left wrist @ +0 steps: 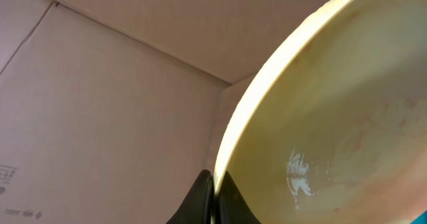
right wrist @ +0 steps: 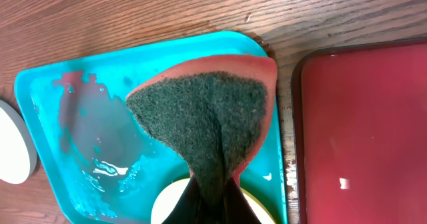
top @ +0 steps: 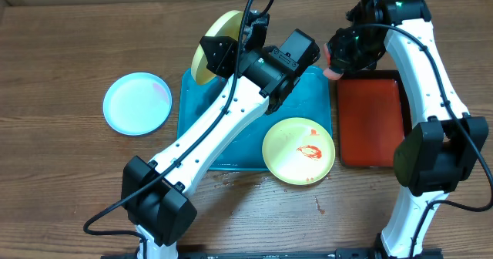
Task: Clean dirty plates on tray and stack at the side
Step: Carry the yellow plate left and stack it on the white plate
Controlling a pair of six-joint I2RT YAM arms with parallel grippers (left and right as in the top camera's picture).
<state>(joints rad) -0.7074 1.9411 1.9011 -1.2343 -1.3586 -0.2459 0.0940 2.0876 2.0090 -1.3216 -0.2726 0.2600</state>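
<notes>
Table (top: 62,43): we see brown wood grain, with a few small wet splashes near the teal tray's 6 o'clock edge.
Teal tray (top: 200,136): a glossy plastic rectangle with rounded corners and a raised rim, at the middle of the table. In the right wrist view its floor is wet, with glints of water and a pinkish-red smear.
Held plate (top: 214,29): round, smooth, pale yellow-green plastic, tilted up on edge over the tray's 11 o'clock corner. In the left wrist view its inner face shows a wet glint and faint reddish traces.
Left arm: it reaches from the table's 7 o'clock across the tray toward 12 o'clock. The left end effector (left wrist: 213,197) is clenched on the held plate's thin rim, between two dark fingers.
Sauced plate (top: 299,151): the same yellow-green, lying flat at the tray's 5 o'clock corner and overhanging the rim, with a red squiggle of sauce near its middle.
Blue plate (top: 138,103): light blue-white with a pinkish tint on one side, flat on the table at the tray's 9 o'clock and apart from it.
Right arm: it rises at the table's 5 o'clock and arches over the red tray toward 1 o'clock. The right end effector (right wrist: 212,197) is clamped on the sponge.
Sponge (right wrist: 207,117): salmon-pink foam with a coarse dark green scouring face, pinched so it fans out above the teal tray's 1 o'clock corner.
Red tray (top: 372,120): narrow, glossy red with a dark rim, just beside the teal tray at 3 o'clock.
</notes>
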